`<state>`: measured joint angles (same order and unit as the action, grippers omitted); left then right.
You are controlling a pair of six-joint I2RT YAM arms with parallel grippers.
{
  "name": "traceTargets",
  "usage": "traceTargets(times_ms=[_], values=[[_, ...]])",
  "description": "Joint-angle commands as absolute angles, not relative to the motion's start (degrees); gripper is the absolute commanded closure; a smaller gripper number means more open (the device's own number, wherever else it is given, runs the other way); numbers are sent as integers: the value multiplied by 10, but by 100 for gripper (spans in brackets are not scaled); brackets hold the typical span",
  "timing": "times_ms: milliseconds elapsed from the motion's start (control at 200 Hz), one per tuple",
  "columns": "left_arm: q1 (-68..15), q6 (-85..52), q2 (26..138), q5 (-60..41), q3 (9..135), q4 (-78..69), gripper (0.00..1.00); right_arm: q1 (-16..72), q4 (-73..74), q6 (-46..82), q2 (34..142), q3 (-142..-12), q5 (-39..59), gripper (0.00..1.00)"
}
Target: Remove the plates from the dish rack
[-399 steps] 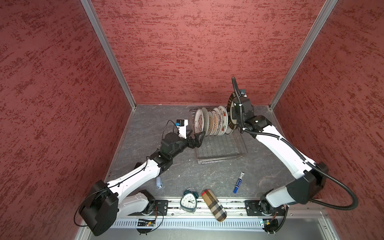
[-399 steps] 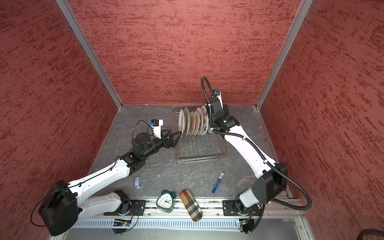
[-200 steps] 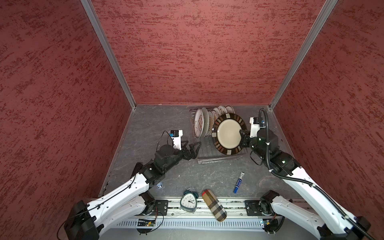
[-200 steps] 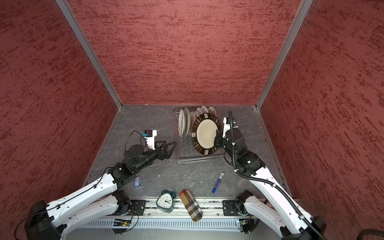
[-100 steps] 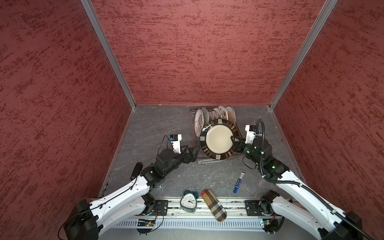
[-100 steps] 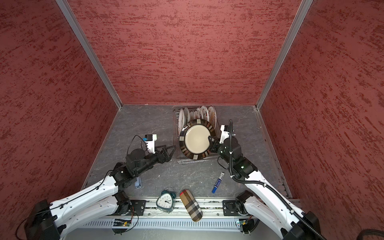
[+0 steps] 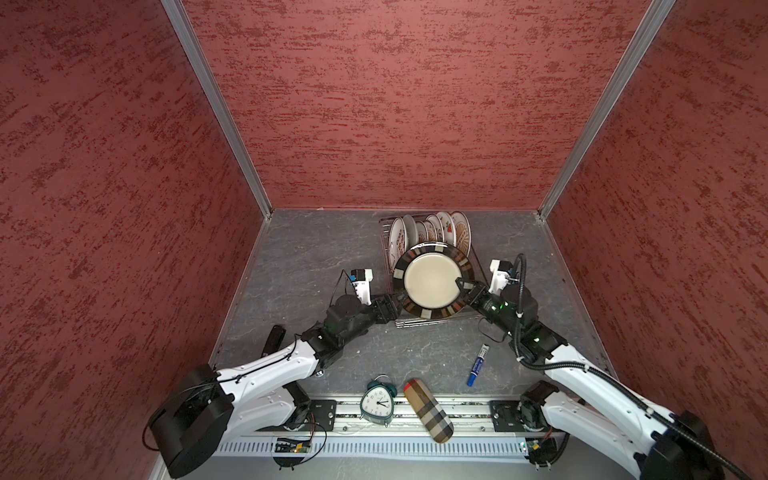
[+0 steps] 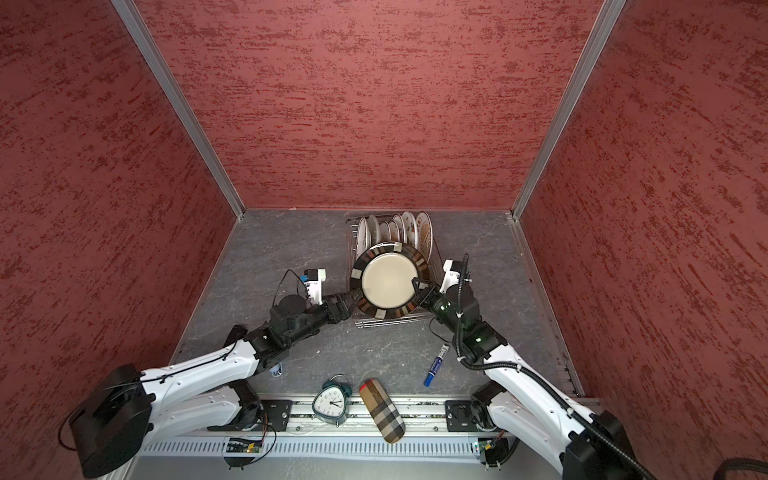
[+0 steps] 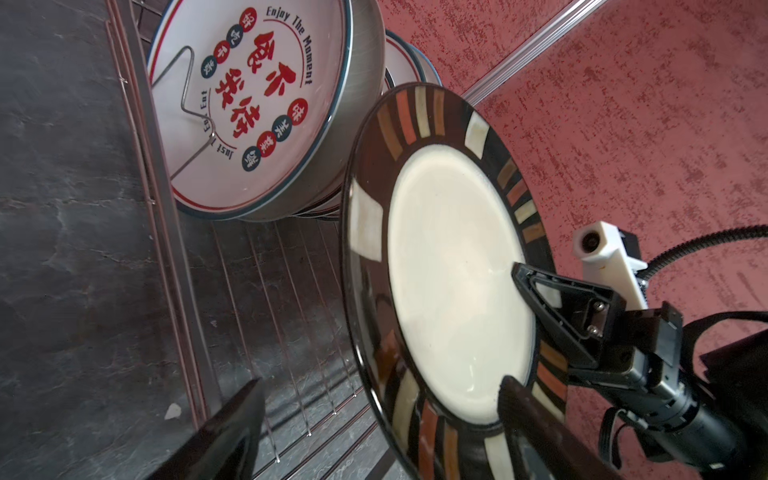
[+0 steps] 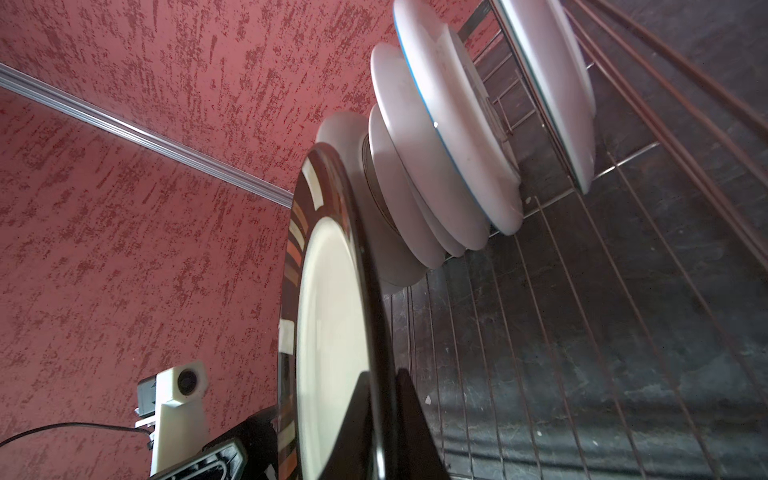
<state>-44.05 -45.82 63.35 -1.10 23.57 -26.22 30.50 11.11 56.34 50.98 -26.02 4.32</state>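
Two robot arms meet at a striped plate (image 7: pixel 432 280) over a wire rack (image 7: pixel 428 322) at the back of a grey table (image 7: pixel 316 249) walled in red. In both top views the plate hides most of the rack's flat grid. The other plates (image 7: pixel 428 226) stand on edge behind it in a close, overlapping row, so their count and the middle prints are hard to make out. The right wrist view shows only their pale backs and is cut off at the last one.

The right gripper (image 7: pixel 462 286) pinches the plate's right rim; one finger lies on the cream face, and its partner is hidden behind. The left gripper (image 7: pixel 400 297) is at the left rim with its jaws spread and the rim between them (whether either finger touches, I cannot tell).

The striped plate is round and glossy, with a cream centre and a dark rim banded in brown, orange and white; it is held in the air, facing the top camera. The leftmost plate in the rack, the lettered plate (image 9: pixel 249 104), is white with red characters and the words "Enjoy The Moment". Near the front edge lie a clock (image 7: pixel 376 402), a plaid case (image 7: pixel 428 410) and a blue pen (image 7: pixel 477 365).
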Motion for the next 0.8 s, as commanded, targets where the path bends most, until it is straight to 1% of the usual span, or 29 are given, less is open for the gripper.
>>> traceTargets(times_ms=[0, 80, 296, 356, 396, 481, 576, 691, 797], values=[[-439, -475, 649, -12, 256, -299, 25, 308, 276, 621, 507, -271, 68, 100], [-438, -476, 653, -11, 263, -294, 32, 308, 312, 629, 523, -259, 74, 100], [-438, -482, 656, 3, 259, -297, 58, 308, 331, 633, 558, -265, 88, 100], [-437, -486, 659, 3, 256, -303, 64, 308, 333, 633, 561, -263, 86, 100], [-437, -491, 663, 3, 254, -306, 65, 308, 337, 633, 562, -261, 85, 100], [-435, -500, 670, 0, 253, -314, 74, 309, 343, 635, 563, -256, 84, 100], [-429, -506, 672, 0, 247, -325, 77, 310, 356, 633, 564, -251, 90, 100], [-425, -513, 668, -3, 247, -321, 83, 311, 354, 627, 568, -253, 92, 100], [-425, -520, 670, -18, 249, -330, 84, 311, 353, 621, 574, -257, 96, 100]])
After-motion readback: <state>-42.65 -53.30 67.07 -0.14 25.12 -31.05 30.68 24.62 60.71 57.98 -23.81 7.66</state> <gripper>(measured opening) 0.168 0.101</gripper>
